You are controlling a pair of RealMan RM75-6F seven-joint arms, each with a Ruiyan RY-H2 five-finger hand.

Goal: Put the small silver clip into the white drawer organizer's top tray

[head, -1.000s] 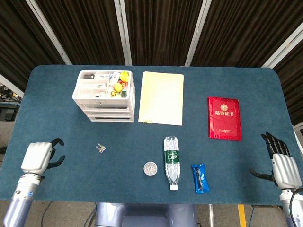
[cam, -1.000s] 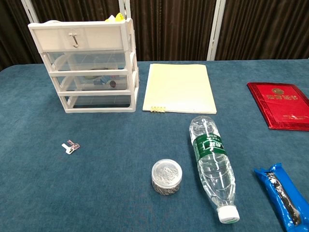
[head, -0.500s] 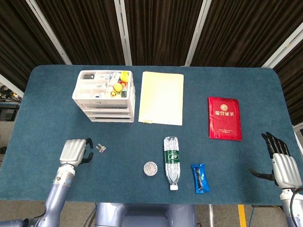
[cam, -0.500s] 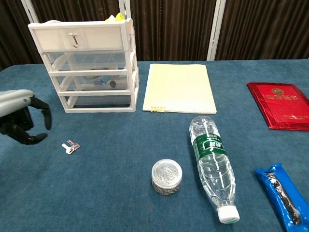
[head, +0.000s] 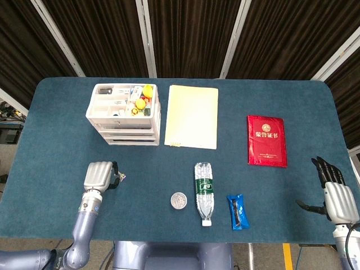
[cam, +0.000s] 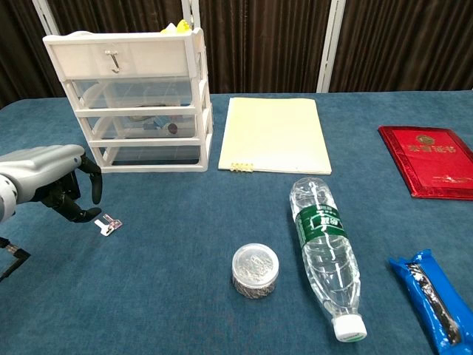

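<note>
Item: small silver metal clip [cam: 109,223], on blue tabletop [head: 67,135], six o'clock of white plastic drawer organizer [head: 124,114]. We logged left robot hand [cam: 53,182] beside it, fingers curled apart, holding nothing. Risk: fingertips could flick it away.

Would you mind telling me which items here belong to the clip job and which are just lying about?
Job: small silver clip; white drawer organizer; left hand.

Lying about: water bottle; round tin; yellow folder; red booklet; blue packet.
</note>
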